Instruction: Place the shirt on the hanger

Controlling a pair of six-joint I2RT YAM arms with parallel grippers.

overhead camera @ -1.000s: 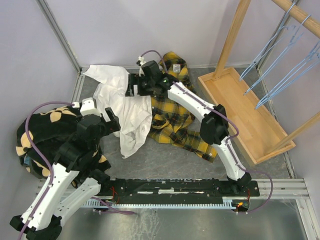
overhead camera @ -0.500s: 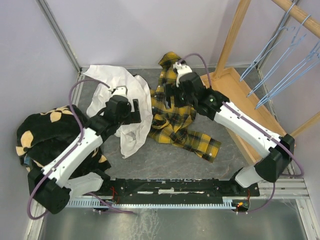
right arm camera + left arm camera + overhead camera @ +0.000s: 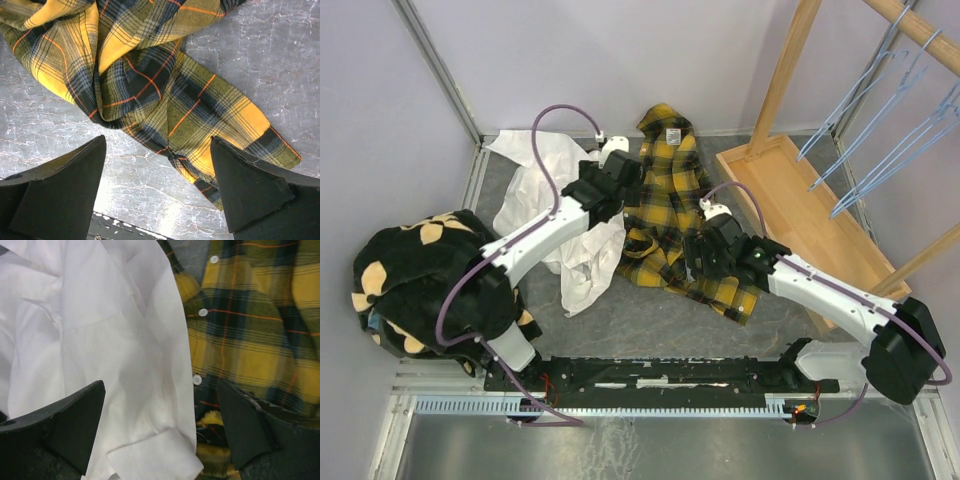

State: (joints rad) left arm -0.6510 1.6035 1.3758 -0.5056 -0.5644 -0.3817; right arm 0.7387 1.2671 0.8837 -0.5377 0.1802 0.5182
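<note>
Top external view: the shirt (image 3: 665,215) lies crumpled on the table (image 3: 650,320) in the middle of the frame, with its collar toward the top. Several hangers hang on the wooden rack (image 3: 790,75) in the upper right, well apart from the shirt. I judge that the task is at its first step, to get hold of the shirt; nothing is on the hanger yet. The left gripper (image 3: 620,185) hovers at the left edge of the shirt, where the white garment (image 3: 555,190) meets it. The right gripper (image 3: 705,262) hovers over the lower right part of the shirt. A black fleece (image 3: 410,270) lies at the left. A small white label (image 3: 673,133) shows inside the collar; its print is too small to read.

Left wrist view: the jaws are spread wide and grasp nothing. Below them the white garment covers the edge of the shirt, just beside its button strip (image 3: 202,312). The next move, I think, calls for pinching only the plaid cloth and not the white one.

Right wrist view: the jaws are also released, wide apart, above a folded sleeve (image 3: 210,115) of the shirt on the bare table. No writing shows here.
</note>
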